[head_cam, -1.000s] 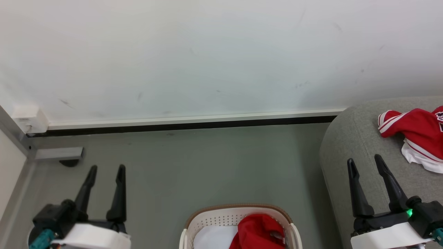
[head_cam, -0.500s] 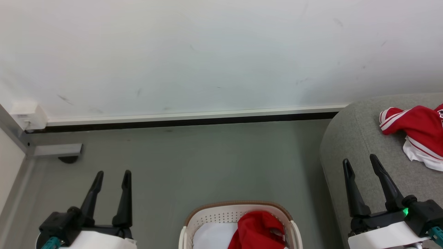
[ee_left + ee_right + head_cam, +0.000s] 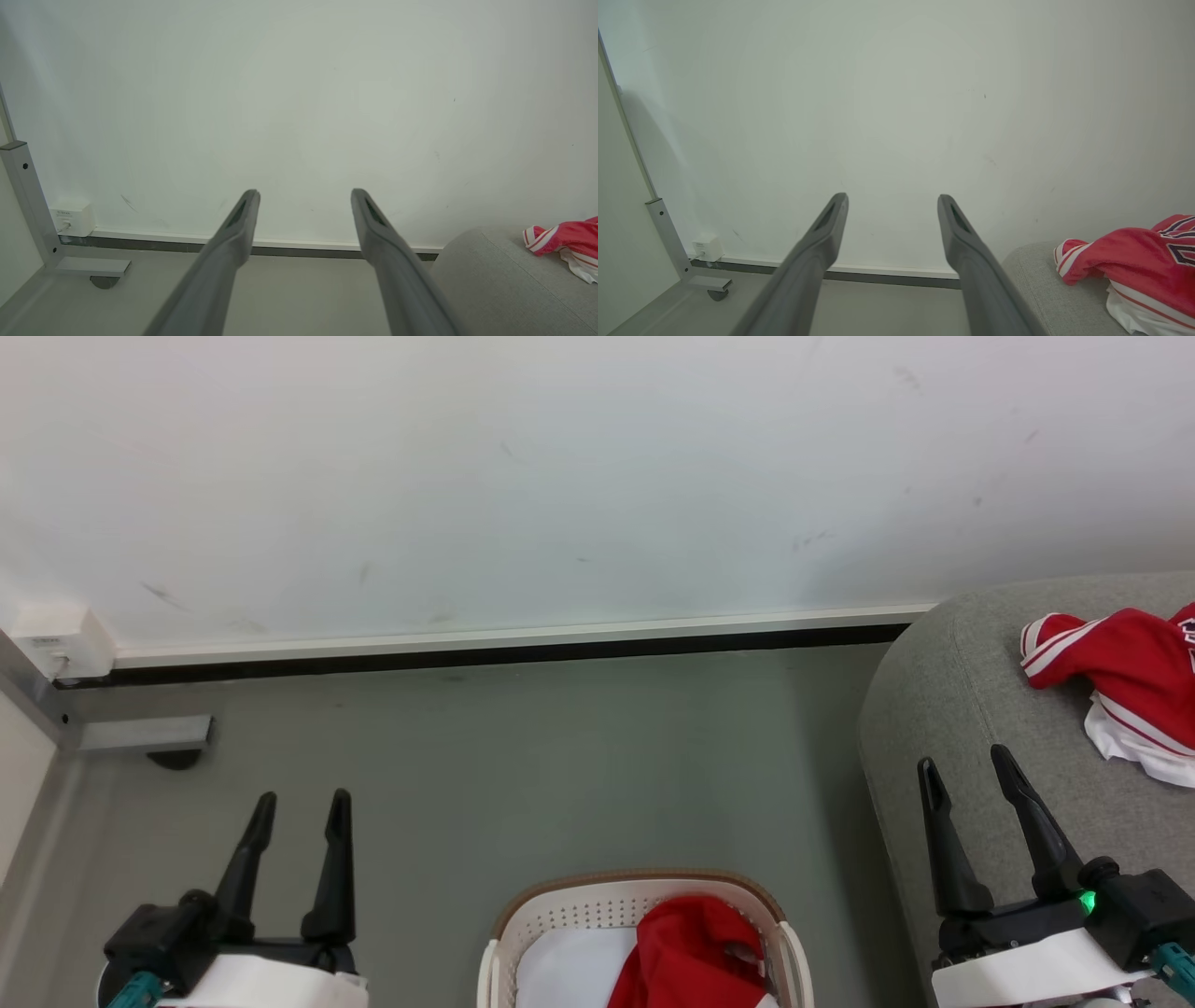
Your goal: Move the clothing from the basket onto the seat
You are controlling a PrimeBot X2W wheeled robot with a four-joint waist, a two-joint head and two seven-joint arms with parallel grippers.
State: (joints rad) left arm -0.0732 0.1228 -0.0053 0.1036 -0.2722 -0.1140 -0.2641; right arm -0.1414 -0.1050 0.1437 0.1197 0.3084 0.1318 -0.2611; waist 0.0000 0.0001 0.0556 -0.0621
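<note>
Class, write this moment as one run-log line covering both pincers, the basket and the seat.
left pincer open, empty | right pincer open, empty | basket holds red clothing | seat bears red-and-white garments

left hand (image 3: 303, 797): two long, tapering black fingers (image 3: 329, 868) with blunt rounded tips, set in a black wrist block (image 3: 159, 933); at 7 o'clock in the head view.
right hand (image 3: 963, 759): the same black pair, at 4 o'clock; a small green light (image 3: 1087, 901) glows on its block.
forearm shells (image 3: 1027, 975): smooth white casing behind each hand.
connectors (image 3: 1172, 959): teal fittings at each wrist's outer side.
slots (image 3: 237, 215): a narrow recess near each matte dark grey fingertip, seen in the wrist views.
</note>
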